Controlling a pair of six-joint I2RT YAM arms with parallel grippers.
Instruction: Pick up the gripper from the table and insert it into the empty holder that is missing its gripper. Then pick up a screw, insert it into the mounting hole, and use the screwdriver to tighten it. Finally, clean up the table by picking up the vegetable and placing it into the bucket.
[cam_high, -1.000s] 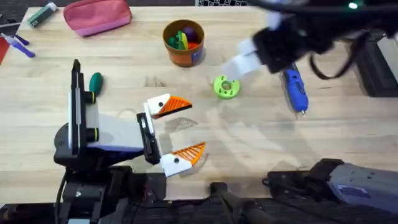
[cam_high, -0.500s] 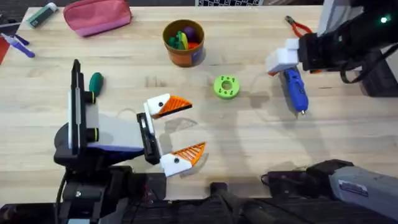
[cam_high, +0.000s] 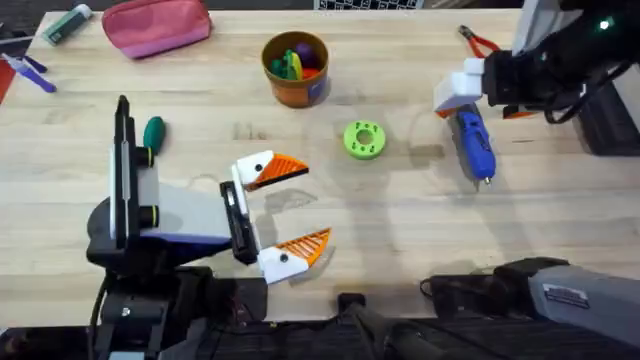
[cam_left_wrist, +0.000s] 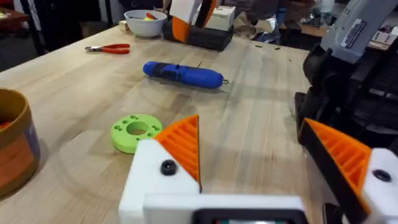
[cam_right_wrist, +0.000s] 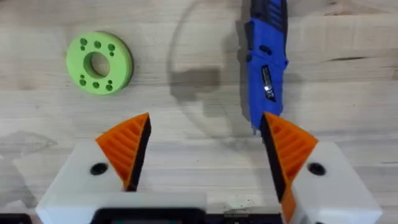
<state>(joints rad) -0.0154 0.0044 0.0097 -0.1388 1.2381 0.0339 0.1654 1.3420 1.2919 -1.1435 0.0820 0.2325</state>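
Two containers on the table (cam_high: 400, 240): an orange bucket (cam_high: 295, 70) at the far middle, holding colourful toy pieces, green, yellow and red among them, and a white bowl (cam_left_wrist: 145, 22) past the far right end, seen from the left wrist with small yellow and red items inside. Screwdriver (cam_high: 473, 145), blue, lies flat on the wood at the right, silver bit toward the near edge. Right gripper (cam_high: 462, 92) hangs over its far end, fingers spread apart, nothing between them; from the right wrist the blue body (cam_right_wrist: 265, 62) runs up to just beside one orange pad (cam_right_wrist: 287, 146), and whether they touch cannot be told. Green holed disc (cam_high: 364, 140) sits mid-table, well apart from the screwdriver, between it and the bucket's side. Left gripper (cam_high: 290, 205) low at the near left, its white fingers with orange ribbed pads wide apart and empty, each mount carrying its pad. Dark green vegetable (cam_high: 153, 132) lies at the left, just beside the left arm. Red-handled pliers (cam_high: 480, 42) at the far right edge. Pink pouch (cam_high: 157, 25) at the far left corner, a green marker-like item (cam_high: 68, 24) beside it. Surface is light plank wood. Room beyond holds cluttered benches and dark equipment.
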